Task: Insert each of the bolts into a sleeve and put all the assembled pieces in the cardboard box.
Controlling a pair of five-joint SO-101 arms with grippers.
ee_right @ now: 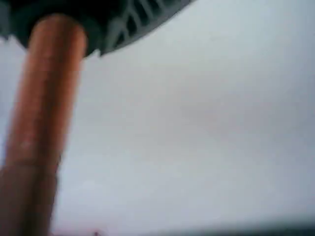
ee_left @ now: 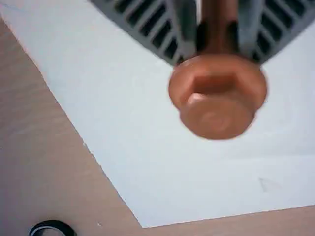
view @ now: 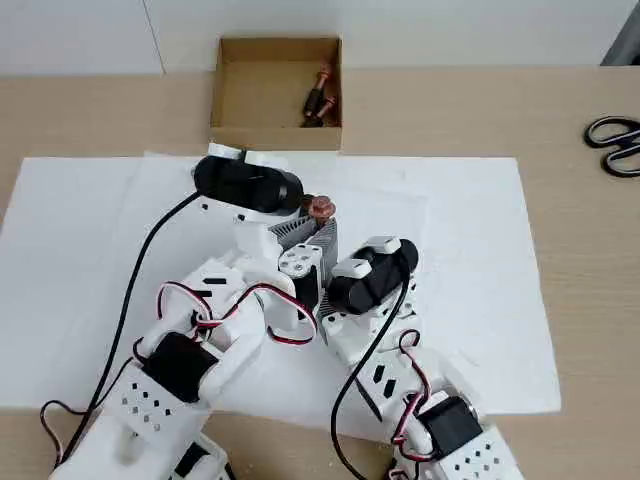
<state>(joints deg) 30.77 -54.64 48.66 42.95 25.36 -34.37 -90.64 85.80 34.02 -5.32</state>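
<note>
A copper bolt with a hex flange head point(ee_left: 216, 98) sticks out of my left gripper point(ee_left: 216, 34), whose grey fingers point(ee_left: 147, 24) are shut on its shank. From above, the bolt head point(view: 320, 208) shows at the tip of the left gripper point(view: 312, 228), over the white paper. My right gripper point(view: 308, 272) sits just in front of it. Up close, the right gripper point(ee_right: 74, 19) is shut on a dark sleeve point(ee_right: 15, 19), and a copper shank point(ee_right: 47, 108) runs out of that sleeve. The cardboard box point(view: 232, 100) stands behind with assembled pieces point(view: 318, 95) in its right corner.
White paper point(view: 480, 250) covers the middle of the wooden table. Black-handled scissors point(view: 615, 140) lie at the far right edge, and one handle point(ee_left: 49, 228) shows in the left wrist view. Both arms' cables point(view: 130, 300) trail toward the front.
</note>
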